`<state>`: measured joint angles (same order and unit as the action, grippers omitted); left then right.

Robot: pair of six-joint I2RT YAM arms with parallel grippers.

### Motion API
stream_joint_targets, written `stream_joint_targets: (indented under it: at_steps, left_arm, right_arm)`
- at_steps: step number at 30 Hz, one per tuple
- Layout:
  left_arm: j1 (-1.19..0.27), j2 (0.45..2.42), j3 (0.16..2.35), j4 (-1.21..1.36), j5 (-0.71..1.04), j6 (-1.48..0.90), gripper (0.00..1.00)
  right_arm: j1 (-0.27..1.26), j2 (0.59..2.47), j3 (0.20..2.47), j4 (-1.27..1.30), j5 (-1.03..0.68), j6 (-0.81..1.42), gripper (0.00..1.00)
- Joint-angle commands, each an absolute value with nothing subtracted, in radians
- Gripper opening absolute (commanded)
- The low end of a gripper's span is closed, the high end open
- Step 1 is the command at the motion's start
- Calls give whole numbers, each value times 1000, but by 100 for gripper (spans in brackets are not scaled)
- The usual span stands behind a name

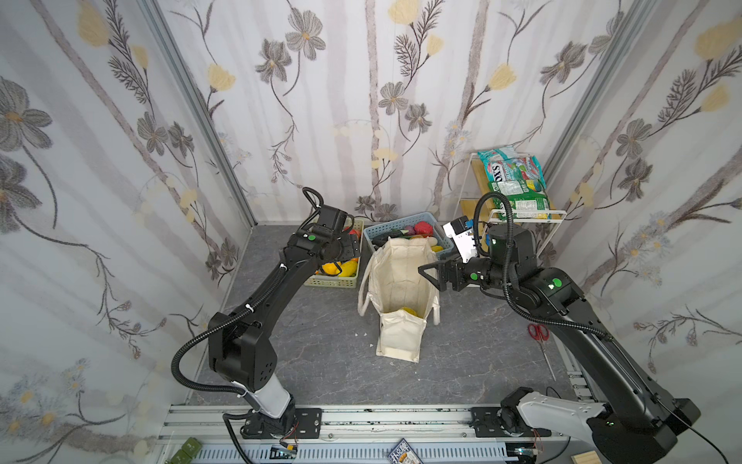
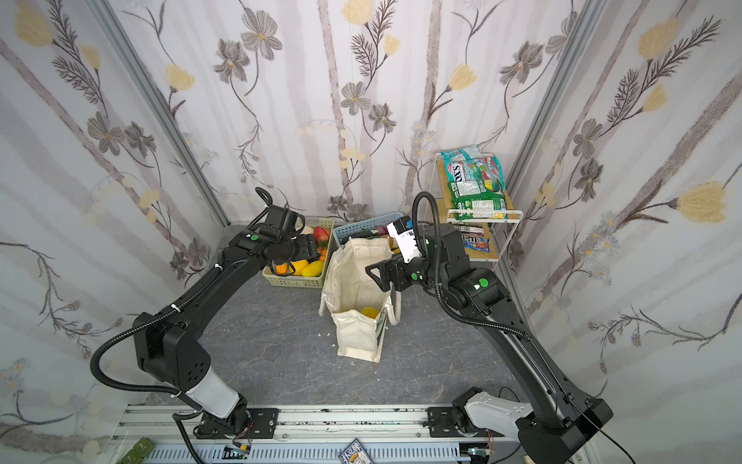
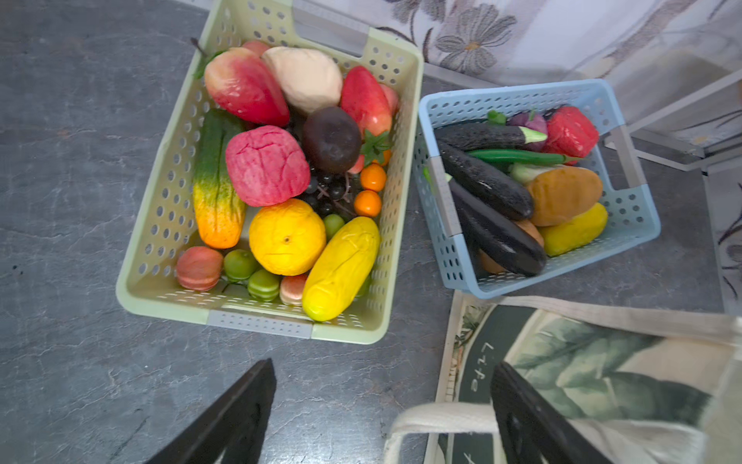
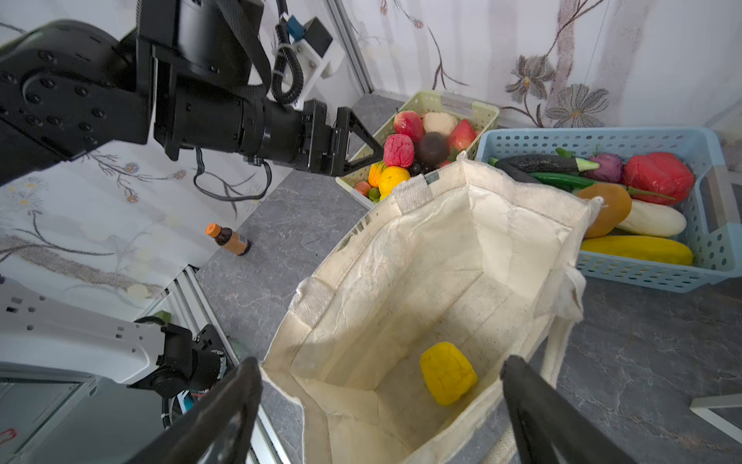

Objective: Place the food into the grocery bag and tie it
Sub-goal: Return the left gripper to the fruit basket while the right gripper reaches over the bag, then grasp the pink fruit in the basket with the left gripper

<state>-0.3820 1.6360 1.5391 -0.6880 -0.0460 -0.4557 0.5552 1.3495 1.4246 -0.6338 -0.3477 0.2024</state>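
Observation:
The cream grocery bag (image 1: pixel 401 281) (image 2: pixel 353 281) stands open mid-table, with one yellow toy food (image 4: pixel 447 373) on its bottom. My right gripper (image 1: pixel 427 277) (image 4: pixel 379 361) hangs open and empty over the bag's right rim. My left gripper (image 2: pixel 309 247) (image 3: pixel 381 365) is open and empty above the near edge of the pale green basket (image 3: pixel 257 321), which is full of toy fruits (image 3: pixel 287 237). The bag's handle (image 3: pixel 441 418) lies by its right finger. A blue basket (image 3: pixel 638 201) holds eggplants (image 3: pixel 486 180) and other toy vegetables. Snack packets (image 1: pixel 514 176) lie on the shelf.
A white wire shelf (image 1: pixel 522 213) stands at the back right corner. Red-handled scissors (image 1: pixel 538 333) lie on the table under the right arm. A small brown bottle (image 4: pixel 229 240) stands near the left wall. Patterned walls close in three sides.

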Motion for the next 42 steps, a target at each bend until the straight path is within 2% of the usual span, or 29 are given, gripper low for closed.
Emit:
stream_joint_targets:
  at_steps: [1,14,32,42]
  left_arm:
    - [-332,1620,1474,-579,-33,-484,87]
    - [-181,1717,1316,-317,34,-528,89]
    - [-144,1976,1447,-248,94,-518,89]
    - [-144,2057,1539,-254,81,-524,85]
  right_arm:
    - [574,1387,1461,-539,-283,236,92]
    - [690,1565,1626,-553,-108,308,92]
    - [815,1699,1709,-584,-135,298,92]
    - [852,1716,1720,-606,-119,295,92]
